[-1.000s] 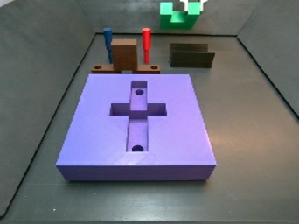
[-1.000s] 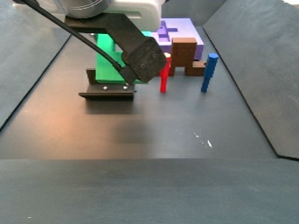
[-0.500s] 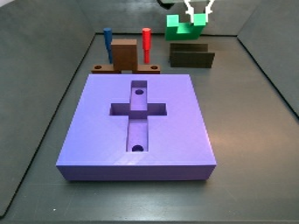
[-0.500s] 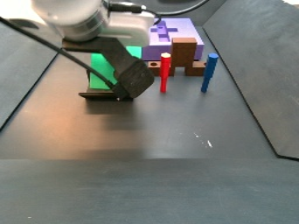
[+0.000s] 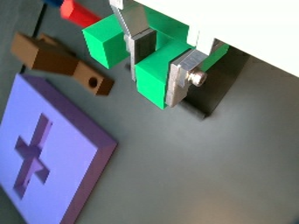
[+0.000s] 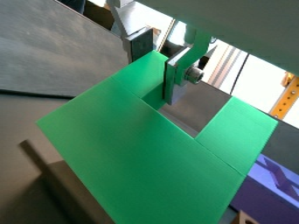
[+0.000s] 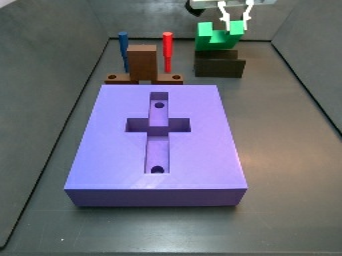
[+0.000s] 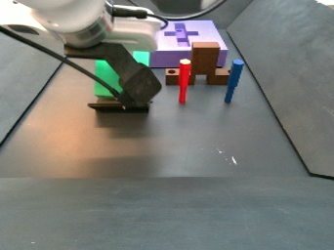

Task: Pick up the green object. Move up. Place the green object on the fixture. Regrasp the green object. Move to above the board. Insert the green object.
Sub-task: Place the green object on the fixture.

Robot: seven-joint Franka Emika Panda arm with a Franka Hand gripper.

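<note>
The gripper (image 7: 231, 22) is shut on the green object (image 7: 211, 38), a bright green stepped block. It holds the block at the fixture's (image 7: 221, 67) top at the back right; I cannot tell whether they touch. In both wrist views the silver fingers clamp a raised arm of the green object (image 5: 155, 80) (image 6: 140, 149), with the gripper (image 5: 162, 59) over the dark fixture (image 5: 219, 80). In a side view the arm hides most of the green object (image 8: 100, 72) above the fixture (image 8: 117, 105). The violet board (image 7: 158, 140) with its cross-shaped recess lies in front.
A brown block (image 7: 143, 62) with a blue peg (image 7: 123, 48) and a red peg (image 7: 168, 46) stands left of the fixture, behind the board. The grey walls of the bin rise close behind the fixture.
The gripper has come down with the green object from just above to the fixture's top. Nothing else has moved.
</note>
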